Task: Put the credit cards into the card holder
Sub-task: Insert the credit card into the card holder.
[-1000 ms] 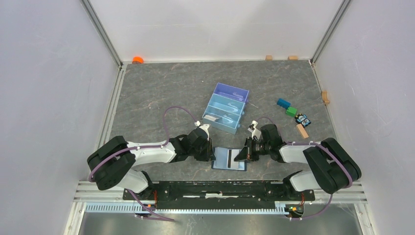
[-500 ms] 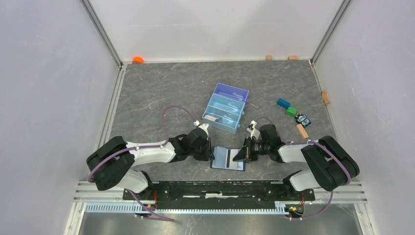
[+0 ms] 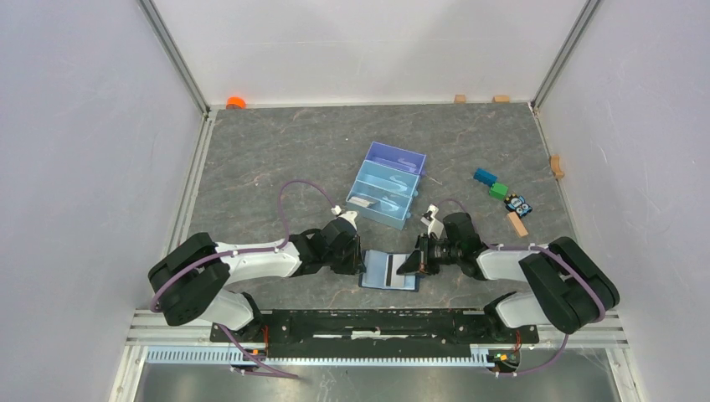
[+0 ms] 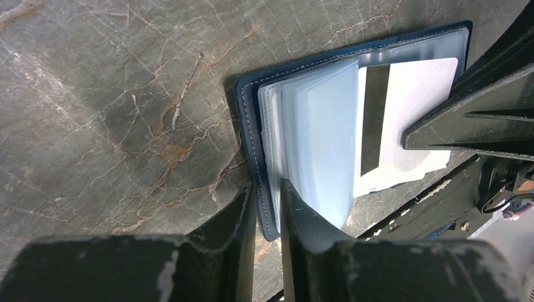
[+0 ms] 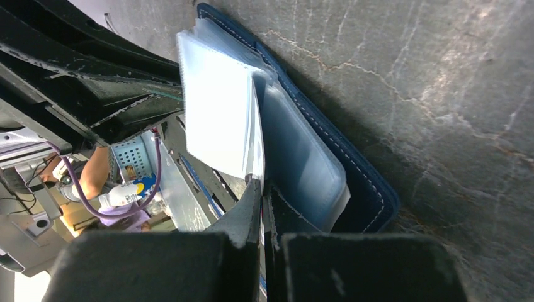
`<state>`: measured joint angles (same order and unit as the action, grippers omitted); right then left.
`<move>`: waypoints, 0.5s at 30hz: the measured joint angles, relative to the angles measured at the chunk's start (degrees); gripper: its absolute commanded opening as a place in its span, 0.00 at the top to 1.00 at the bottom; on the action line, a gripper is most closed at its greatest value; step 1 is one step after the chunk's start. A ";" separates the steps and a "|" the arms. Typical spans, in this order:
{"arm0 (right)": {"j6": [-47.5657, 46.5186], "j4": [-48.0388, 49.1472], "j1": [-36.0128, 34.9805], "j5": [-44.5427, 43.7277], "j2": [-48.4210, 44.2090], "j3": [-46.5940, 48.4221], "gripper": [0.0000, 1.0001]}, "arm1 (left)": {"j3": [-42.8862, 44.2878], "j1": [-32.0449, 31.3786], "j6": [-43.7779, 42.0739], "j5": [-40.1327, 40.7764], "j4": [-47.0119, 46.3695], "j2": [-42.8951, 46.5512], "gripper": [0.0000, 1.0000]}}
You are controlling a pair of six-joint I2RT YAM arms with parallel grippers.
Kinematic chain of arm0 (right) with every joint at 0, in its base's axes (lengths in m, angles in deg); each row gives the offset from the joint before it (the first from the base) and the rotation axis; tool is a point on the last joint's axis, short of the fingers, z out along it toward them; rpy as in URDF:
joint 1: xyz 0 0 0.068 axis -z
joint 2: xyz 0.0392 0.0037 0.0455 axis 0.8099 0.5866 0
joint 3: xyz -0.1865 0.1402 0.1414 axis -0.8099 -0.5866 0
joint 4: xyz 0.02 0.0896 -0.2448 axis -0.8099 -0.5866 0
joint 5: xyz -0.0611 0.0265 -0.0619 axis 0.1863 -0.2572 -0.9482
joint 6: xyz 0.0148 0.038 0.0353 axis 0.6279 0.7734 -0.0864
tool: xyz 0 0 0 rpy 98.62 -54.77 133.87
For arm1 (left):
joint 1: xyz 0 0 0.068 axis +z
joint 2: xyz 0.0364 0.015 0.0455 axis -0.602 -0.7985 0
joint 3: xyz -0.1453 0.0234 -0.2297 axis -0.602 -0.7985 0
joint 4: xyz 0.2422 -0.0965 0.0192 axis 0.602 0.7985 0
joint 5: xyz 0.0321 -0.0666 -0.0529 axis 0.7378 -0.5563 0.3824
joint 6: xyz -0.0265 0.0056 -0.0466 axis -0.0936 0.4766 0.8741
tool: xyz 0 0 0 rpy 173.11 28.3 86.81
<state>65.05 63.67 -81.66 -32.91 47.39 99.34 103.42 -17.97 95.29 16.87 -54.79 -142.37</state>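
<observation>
The card holder (image 3: 377, 281) lies open near the table's front edge, with a navy cover (image 4: 247, 126) and clear sleeves (image 4: 315, 126) standing up. My left gripper (image 4: 267, 200) is nearly closed around the cover's near-left edge. A white credit card (image 4: 412, 104) with a dark stripe lies over the holder's right half, and my right gripper (image 5: 263, 189) is shut on its edge. From above, the left gripper (image 3: 362, 266) and right gripper (image 3: 410, 265) flank the holder. More credit cards (image 3: 362, 202) lie in the tray.
The light-blue and purple tray (image 3: 402, 174) stands behind the holder. Coloured toy blocks (image 3: 501, 191) lie to its right. An orange object (image 3: 236, 102) and small wooden blocks (image 3: 460, 99) sit by the back wall. The arms' base rail (image 3: 368, 322) runs just in front.
Both grippers and the holder have hardly moved. The left jaws have narrowed a little on the cover. The right gripper stays shut on the card.
</observation>
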 measured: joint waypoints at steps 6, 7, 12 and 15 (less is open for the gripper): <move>0.24 -0.46 -0.57 -0.83 -1.40 0.00 1.00 | 0.17 0.00 0.00 0.24 0.39 0.09 0.75; 0.28 -0.48 -0.57 -0.87 -1.40 0.00 1.00 | 0.17 0.00 0.00 0.26 0.42 0.13 0.75; 0.70 -0.24 -0.59 -0.90 -1.27 -0.02 1.00 | 0.17 0.00 0.00 0.28 0.42 0.17 0.75; 1.49 1.36 -1.05 -0.90 -0.98 -0.11 1.00 | 0.17 0.00 0.00 0.31 0.39 0.17 0.75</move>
<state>66.54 65.02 -82.71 -33.81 46.40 99.23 103.60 -17.97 95.29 17.18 -54.39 -142.20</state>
